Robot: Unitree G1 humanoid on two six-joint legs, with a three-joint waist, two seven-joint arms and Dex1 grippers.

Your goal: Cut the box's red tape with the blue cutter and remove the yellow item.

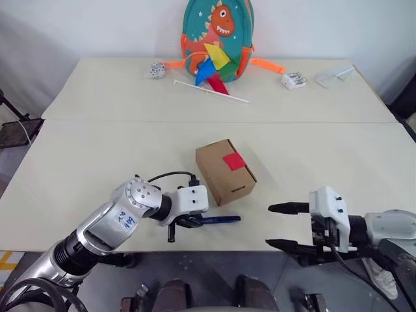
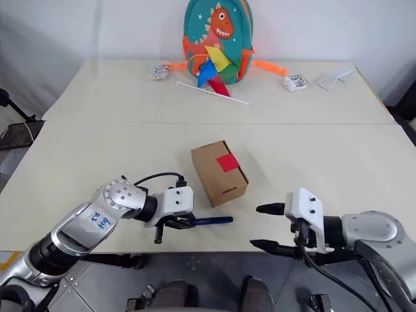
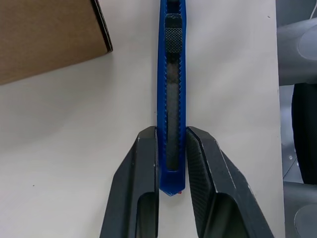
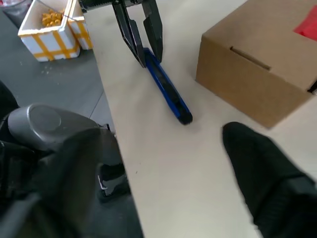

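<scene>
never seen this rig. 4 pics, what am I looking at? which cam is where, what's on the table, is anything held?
It is a two-armed humanoid robot standing at a pale table. The two wide pictures come from a stereo camera on its head, looking down over its arms. The other two come from cameras on the wrists, looking along each gripper's black fingers.

The left gripper is shut on the blue cutter, which lies along the table's near edge; the left wrist view shows the fingers clamping its rear end. The right gripper is open and holds nothing.

In the middle sits the box, closed, with the red tape across its flap. At the far edge stand a dinosaur backpack, a colourful pinwheel and some small items.
</scene>
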